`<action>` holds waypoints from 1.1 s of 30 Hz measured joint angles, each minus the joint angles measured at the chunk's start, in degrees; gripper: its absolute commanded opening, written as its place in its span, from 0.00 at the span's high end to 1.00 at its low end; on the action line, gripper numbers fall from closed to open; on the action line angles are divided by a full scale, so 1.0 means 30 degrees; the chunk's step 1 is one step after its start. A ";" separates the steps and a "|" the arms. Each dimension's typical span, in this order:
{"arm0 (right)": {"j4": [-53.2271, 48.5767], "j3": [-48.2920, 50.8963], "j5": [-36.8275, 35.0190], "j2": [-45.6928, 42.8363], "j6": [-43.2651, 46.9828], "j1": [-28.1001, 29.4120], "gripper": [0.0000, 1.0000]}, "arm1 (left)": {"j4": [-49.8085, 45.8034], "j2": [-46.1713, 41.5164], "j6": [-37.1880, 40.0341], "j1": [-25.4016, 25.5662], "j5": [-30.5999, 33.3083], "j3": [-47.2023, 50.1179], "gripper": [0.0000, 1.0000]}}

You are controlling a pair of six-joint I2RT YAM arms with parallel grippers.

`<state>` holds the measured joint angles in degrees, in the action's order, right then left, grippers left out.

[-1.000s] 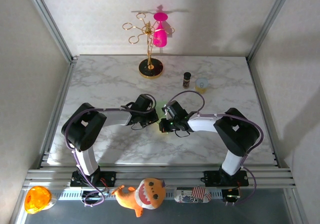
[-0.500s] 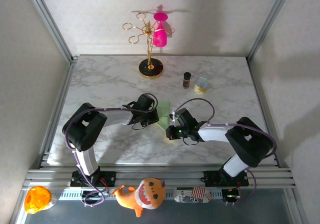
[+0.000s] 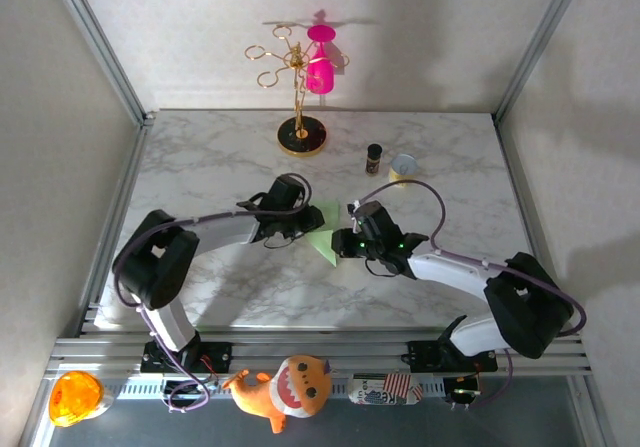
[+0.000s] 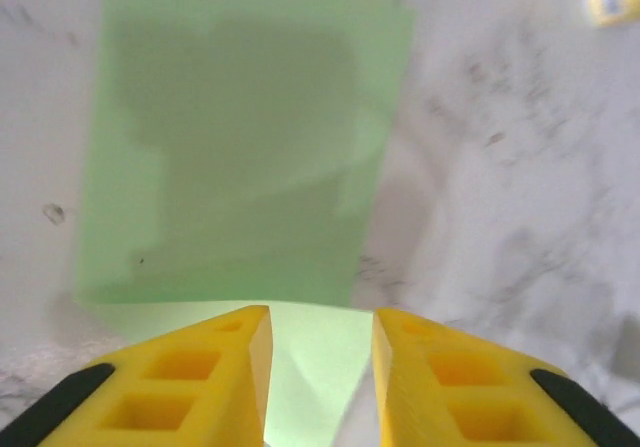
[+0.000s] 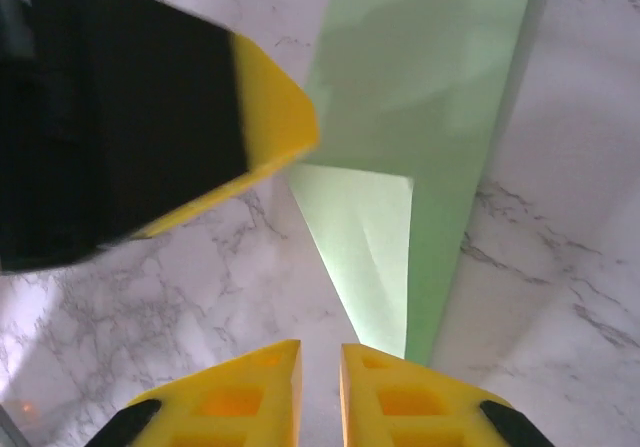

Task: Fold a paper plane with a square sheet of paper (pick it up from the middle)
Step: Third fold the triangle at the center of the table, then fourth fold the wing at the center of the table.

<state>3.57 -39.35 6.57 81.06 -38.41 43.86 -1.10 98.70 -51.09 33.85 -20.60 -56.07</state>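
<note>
Looking along our left end effector (image 4: 322, 317), we are seeing its yellow fingers spread apart. One end of the paper plane (image 4: 240, 147) is lying in the gap between them, and the rest of the pale green paper is stretching away flat on the marble bench (image 4: 500, 167). On our right end effector (image 5: 320, 352) we are seeing the fingers almost pressed together, with a slim gap showing. The plane's pointed end is running down to the tip of one finger, and we cannot tell whether it is being pinched. From above, we are finding both end effectors facing each other across the part-folded paper, which is lying about midway between the bench's edges. Toward the far edge, a gold stand (image 3: 300, 132), a small dark bottle (image 3: 374, 157) and a cup (image 3: 404, 167) are standing well apart from the paper.
</note>
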 measured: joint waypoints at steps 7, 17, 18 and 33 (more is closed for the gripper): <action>-0.0510 -0.2033 0.0313 0.2703 -0.0605 0.0000 0.81 | 0.1056 -0.3082 -0.0765 -0.2368 0.0102 0.2127 0.56; -0.2018 -0.3825 0.0153 0.5850 -0.1304 -0.0015 0.75 | 0.2958 -0.2659 -0.2273 -0.2601 -0.1523 0.4750 0.58; -0.2229 -0.3920 0.0153 0.6076 -0.1428 -0.0036 0.74 | 0.3162 -0.2433 -0.2368 -0.2572 -0.1756 0.4750 0.59; -0.2623 -0.4065 0.0175 0.6499 -0.1953 -0.0219 0.73 | 0.3869 0.0240 -0.2441 -0.1916 -0.3089 0.4058 0.70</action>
<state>-4.29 -51.55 7.09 100.55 -44.27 43.20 10.50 99.42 -58.41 28.10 -29.87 -43.90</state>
